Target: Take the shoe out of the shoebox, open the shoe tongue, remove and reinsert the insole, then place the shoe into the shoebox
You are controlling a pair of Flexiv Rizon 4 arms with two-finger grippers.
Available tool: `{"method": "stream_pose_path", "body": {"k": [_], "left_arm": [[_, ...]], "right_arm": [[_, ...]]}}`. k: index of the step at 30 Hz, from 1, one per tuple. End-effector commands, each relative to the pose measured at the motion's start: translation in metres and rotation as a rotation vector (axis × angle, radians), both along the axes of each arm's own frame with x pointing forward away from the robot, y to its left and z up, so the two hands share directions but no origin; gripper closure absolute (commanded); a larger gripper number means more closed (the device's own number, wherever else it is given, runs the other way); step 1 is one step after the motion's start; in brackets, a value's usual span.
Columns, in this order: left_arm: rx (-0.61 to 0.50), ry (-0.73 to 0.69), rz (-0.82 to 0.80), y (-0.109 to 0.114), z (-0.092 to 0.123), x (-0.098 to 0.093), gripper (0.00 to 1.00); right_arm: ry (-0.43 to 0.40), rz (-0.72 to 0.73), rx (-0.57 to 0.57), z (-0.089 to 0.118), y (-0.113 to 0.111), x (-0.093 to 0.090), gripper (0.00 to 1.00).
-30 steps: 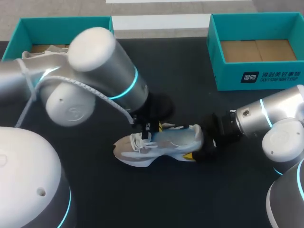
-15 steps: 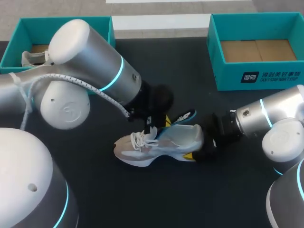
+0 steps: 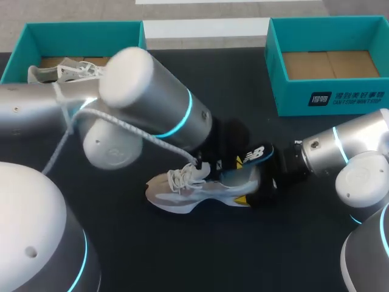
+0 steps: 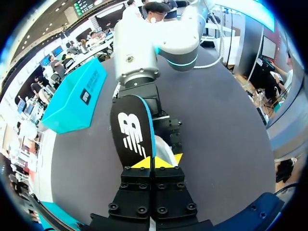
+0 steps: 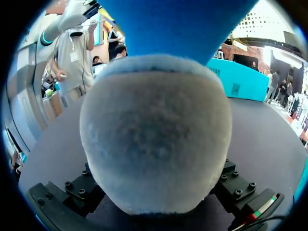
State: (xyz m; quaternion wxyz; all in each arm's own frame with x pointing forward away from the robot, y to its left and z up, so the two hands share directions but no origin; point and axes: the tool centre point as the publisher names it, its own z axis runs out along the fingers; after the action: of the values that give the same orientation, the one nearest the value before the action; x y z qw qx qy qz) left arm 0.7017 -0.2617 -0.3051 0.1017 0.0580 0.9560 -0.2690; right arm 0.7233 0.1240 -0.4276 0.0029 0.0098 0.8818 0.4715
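Shoe (image 3: 194, 188) sits on its sole near the middle of the dark table (image 3: 182, 255), long axis running from 9 to 3 o'clock, with the toe at 9 o'clock and the heel at 3 o'clock. A teal shoebox (image 3: 85, 30) stands at the table's 11 o'clock corner with a second shoe (image 3: 61, 72) in it. Another teal shoebox (image 3: 328, 97) stands at 1 o'clock, its cardboard floor bare.

The left gripper (image 4: 154, 162) is above the shoe's opening. Its yellow tips are pinched narrow on one end of the black insole (image 3: 258, 154). The insole slants up away from the opening toward 2 o'clock, logo face showing in the left wrist view.

The right gripper (image 3: 264, 185) is at the heel, at 3 o'clock of the shoe. The heel fills its wrist view, so I cannot tell whether it grips.
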Motion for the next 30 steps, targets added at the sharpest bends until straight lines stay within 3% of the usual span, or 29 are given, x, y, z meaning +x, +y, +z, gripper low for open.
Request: {"method": "stream_pose_path", "body": {"k": [1,3,4,5,15,30], "left_arm": [[-0.007,-0.034,0.026,-0.004,-0.008,-0.004,1.00],[-0.011,-0.059,0.040,0.000,-0.006,-0.006,0.96],[-0.015,-0.069,0.047,0.002,-0.005,-0.008,0.70],[-0.017,-0.082,0.050,0.004,-0.004,-0.009,0.64],[-0.042,-0.170,0.137,0.015,0.007,-0.018,0.53],[-0.085,-0.255,0.354,-0.002,-0.006,-0.014,0.54]], "right_arm": [[-0.001,-0.001,-0.002,-0.006,0.004,0.001,1.00],[-0.001,-0.001,-0.002,-0.006,0.004,0.001,1.00],[-0.001,-0.001,-0.002,-0.006,0.004,0.001,1.00],[-0.001,-0.001,-0.002,-0.006,0.004,0.001,1.00],[-0.001,-0.001,-0.002,-0.006,0.004,0.001,1.00],[-0.001,-0.001,-0.002,-0.006,0.004,0.001,1.00]]}}
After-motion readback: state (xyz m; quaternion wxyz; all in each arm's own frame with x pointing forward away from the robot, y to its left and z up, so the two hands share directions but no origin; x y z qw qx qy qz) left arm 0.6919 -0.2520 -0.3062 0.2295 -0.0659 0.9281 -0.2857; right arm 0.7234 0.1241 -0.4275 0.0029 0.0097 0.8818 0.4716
